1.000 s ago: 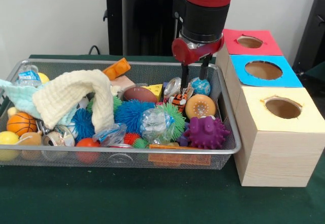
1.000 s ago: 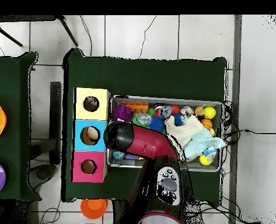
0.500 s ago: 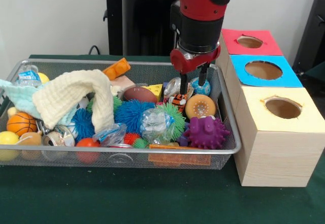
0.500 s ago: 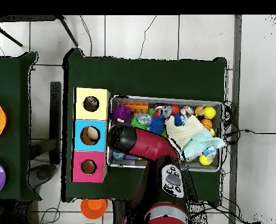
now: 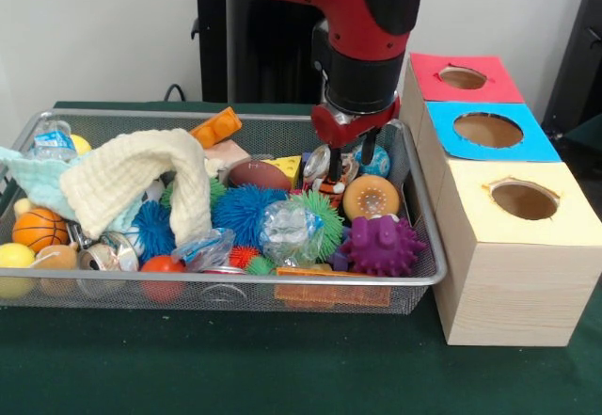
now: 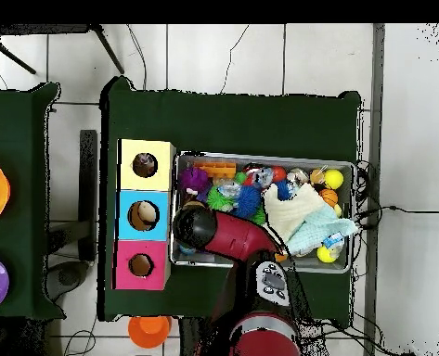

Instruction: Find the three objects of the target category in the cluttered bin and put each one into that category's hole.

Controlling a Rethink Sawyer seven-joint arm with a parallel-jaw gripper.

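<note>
The cluttered bin [image 5: 235, 282], a wide wire-mesh tray, is full of toys; it also shows in the overhead view [image 6: 260, 156]. My gripper [image 5: 349, 172] is open and reaches down into the bin's far right part. Its fingers stand either side of a small orange and black striped toy [image 5: 330, 187], just behind an orange ring toy [image 5: 370, 196] and beside a blue-green ball [image 5: 374, 161]. The knotted rope bundle is hidden. In the overhead view the arm [image 6: 204, 229] covers the gripper.
Three wooden boxes with holes stand to the right of the bin: red [image 5: 466, 78], blue [image 5: 489, 131], yellow [image 5: 523, 199]. A purple spiky ball [image 5: 381, 246], a blue spiky ball [image 5: 246, 210], a cream cloth [image 5: 141, 175] and a small basketball [image 5: 38, 229] lie in the bin.
The arm has swung left in the front view and the gripper has come lower into the bin, down around the striped toy. The toys have not moved.
</note>
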